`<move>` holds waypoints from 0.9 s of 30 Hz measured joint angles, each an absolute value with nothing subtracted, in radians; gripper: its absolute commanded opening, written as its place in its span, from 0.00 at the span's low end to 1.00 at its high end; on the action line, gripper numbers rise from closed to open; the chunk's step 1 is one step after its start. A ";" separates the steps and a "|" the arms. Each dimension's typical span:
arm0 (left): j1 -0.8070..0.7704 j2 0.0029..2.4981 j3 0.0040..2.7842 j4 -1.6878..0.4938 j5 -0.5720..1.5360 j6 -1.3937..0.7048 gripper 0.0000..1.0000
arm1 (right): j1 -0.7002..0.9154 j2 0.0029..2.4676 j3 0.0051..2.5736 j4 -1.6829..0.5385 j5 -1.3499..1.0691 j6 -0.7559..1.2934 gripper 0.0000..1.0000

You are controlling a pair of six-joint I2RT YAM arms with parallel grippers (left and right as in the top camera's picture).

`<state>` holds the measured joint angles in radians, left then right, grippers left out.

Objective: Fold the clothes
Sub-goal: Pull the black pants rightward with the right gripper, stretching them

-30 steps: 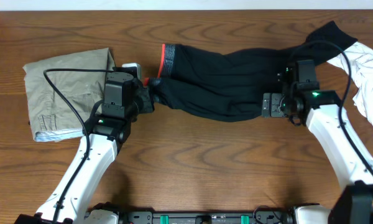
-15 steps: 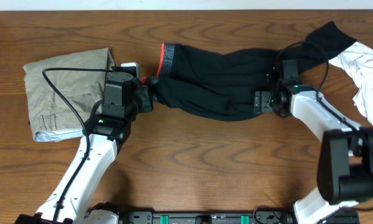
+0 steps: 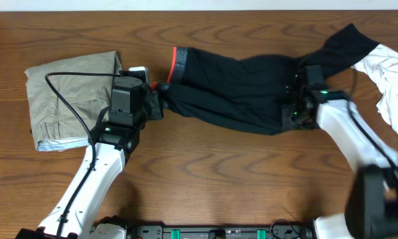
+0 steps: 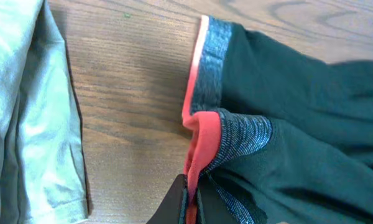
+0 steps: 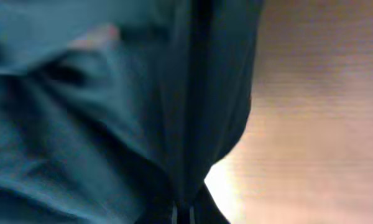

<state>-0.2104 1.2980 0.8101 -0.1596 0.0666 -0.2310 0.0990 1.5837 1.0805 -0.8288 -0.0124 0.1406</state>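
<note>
Your left gripper (image 4: 191, 198) is pinched tight on the coral-red edge of the waistband (image 4: 239, 134). The two fingertips are pressed together, with the trim folded up between them and the grey band bunched just beyond. A second stretch of that band lies flat on the wood a little farther out, its red edge facing the khaki trousers (image 4: 25, 118). Your right gripper (image 5: 183, 213) is closed as well. In the wrist view the fingers meet at the bottom of the frame and a dark fold of the leggings (image 3: 232, 93) runs straight down into them, so it is clamped on that fabric. The view is blurred, so you cannot tell how much cloth is caught. From above, this grip sits on the near edge of the leggings towards their leg end, and the right arm itself is smeared. The leggings lie stretched across the middle of the table (image 3: 219, 179) between your two grippers, with the waistband at the left and the body rumpled. The legs run right and away from you, and their tip reaches the edge of the white garment (image 3: 393, 79), which is heaped at the far right. The khaki trousers lie folded flat at the left, just beside your left wrist, with a black cable arching over them.
</note>
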 measured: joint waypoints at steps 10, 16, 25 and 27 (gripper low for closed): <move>-0.210 1.298 0.810 -0.154 0.066 -0.228 0.06 | 0.099 1.222 1.284 -0.877 -0.007 0.138 0.40; -0.210 1.298 0.810 -0.155 0.063 -0.228 0.06 | 0.094 1.377 1.274 -0.890 0.014 0.118 0.48; -0.210 1.298 0.810 -0.155 0.059 -0.228 0.06 | 0.091 1.633 1.253 -1.044 0.064 0.117 0.52; -0.210 1.298 0.810 -0.155 0.059 -0.228 0.06 | 0.089 1.636 1.253 -1.082 0.097 0.142 0.56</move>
